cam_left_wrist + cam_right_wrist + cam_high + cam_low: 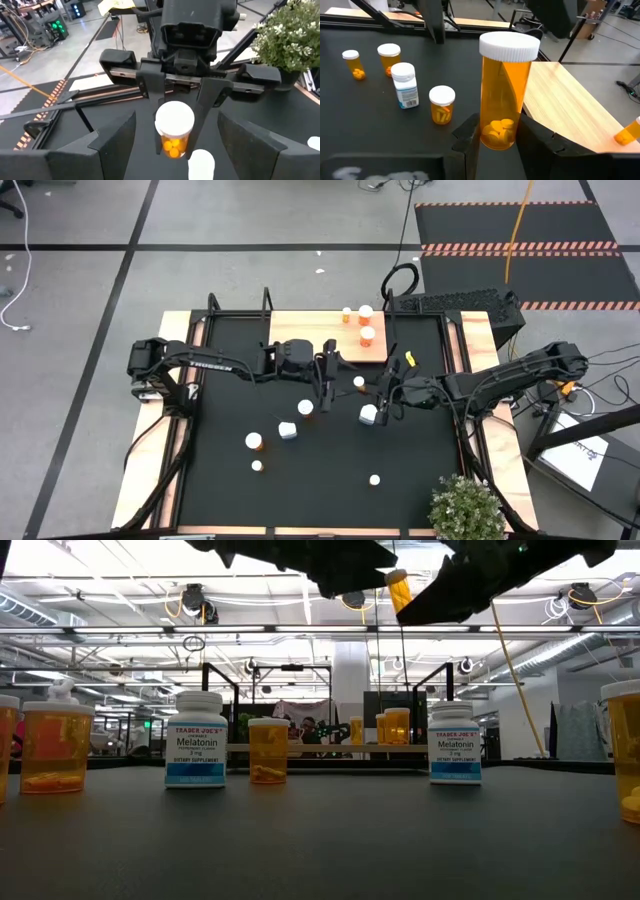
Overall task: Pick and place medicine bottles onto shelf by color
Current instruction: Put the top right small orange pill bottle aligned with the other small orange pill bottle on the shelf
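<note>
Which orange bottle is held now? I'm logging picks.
The tall orange bottle clamped upright in the right claw beside the shelf; the others stand free.

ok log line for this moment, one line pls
right pincer: shut on orange bottle, raised | left pincer: open, facing it | shelf: three orange bottles | mat: bottles remain

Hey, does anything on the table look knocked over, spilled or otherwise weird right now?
Nothing stands out. The bottles on the black mat stand upright with caps on, and so do the three orange ones on the shelf. The right gripper holds an orange bottle upright above the mat, and the left gripper faces it, open.
</note>
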Controlling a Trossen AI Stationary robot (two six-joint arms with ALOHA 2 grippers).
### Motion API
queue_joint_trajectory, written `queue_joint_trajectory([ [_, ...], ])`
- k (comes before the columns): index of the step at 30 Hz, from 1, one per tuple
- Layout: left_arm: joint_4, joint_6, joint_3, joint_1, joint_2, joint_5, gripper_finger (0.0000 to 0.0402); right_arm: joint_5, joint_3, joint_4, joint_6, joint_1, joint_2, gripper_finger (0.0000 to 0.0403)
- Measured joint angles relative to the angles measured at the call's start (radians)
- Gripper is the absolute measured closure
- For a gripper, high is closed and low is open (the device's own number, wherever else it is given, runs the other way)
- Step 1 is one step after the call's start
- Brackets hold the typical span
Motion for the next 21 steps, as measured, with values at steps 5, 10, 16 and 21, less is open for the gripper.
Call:
queue_joint_trajectory([
  [5,-0.003,-0.008,0.0,0.002,0.0,0.0,0.0119,0.0,0.0,0.0,-0.003,-0.001,0.0,0.0293],
  [10,0.009,-0.015,-0.001,0.001,0.024,0.001,0.0119,0.0,0.0,0.011,-0.017,-0.002,0.0,0.0293],
  [16,0.06,-0.022,-0.001,0.001,0.042,0.0,0.0119,0.0,0.0,0.033,-0.025,-0.001,0.0,0.0293],
  [21,0.068,-0.024,0.0,0.001,0.048,0.0,0.0119,-0.002,0.0,0.033,-0.03,-0.001,0.0,0.0293],
])
